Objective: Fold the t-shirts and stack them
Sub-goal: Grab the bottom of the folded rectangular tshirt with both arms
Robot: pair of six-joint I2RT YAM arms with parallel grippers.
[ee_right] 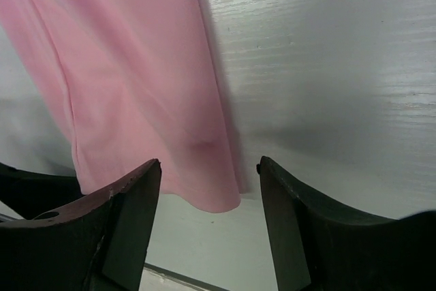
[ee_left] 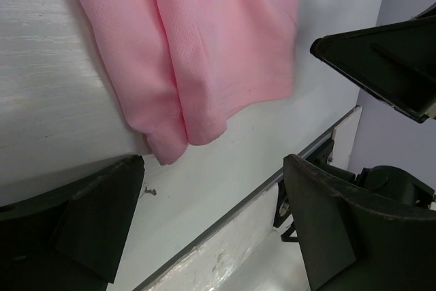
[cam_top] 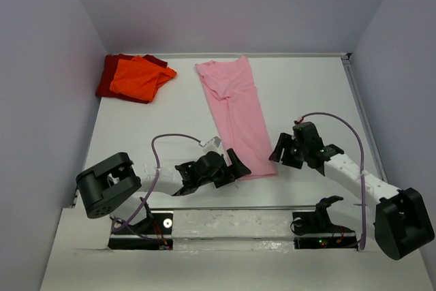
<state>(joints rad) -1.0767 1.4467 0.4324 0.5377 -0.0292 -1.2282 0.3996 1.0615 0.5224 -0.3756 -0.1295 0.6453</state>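
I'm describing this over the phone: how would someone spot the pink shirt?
Look at the white table, down its middle. The pink shirt lies there alone as one long narrow strip running from the back toward the front. The other two shirts, an orange one on a dark red one, sit piled in the far left corner.

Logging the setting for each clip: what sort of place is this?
Probably a lab test booth: a white table boxed in by plain grey walls, a left arm and right arm bolted at its near edge, a pink shirt laid out.
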